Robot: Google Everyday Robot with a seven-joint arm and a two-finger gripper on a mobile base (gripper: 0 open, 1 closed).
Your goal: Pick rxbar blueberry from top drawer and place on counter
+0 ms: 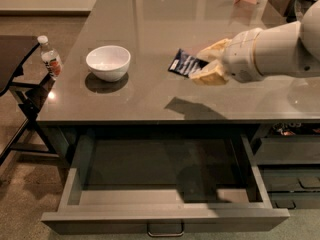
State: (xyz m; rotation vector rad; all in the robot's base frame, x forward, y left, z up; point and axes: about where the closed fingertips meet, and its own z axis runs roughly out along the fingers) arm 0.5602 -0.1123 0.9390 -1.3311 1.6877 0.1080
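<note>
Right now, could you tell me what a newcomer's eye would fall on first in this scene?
First comes the big white arm reaching in from the right, its gripper shut on a dark blue snack bar held over the counter. Below it, the wide drawer stands pulled open. A white bowl sits on the left part of the counter.

navy rxbar blueberry (184, 63) held by gripper (200, 66) over counter (150, 24), top drawer (165, 219) open
</note>
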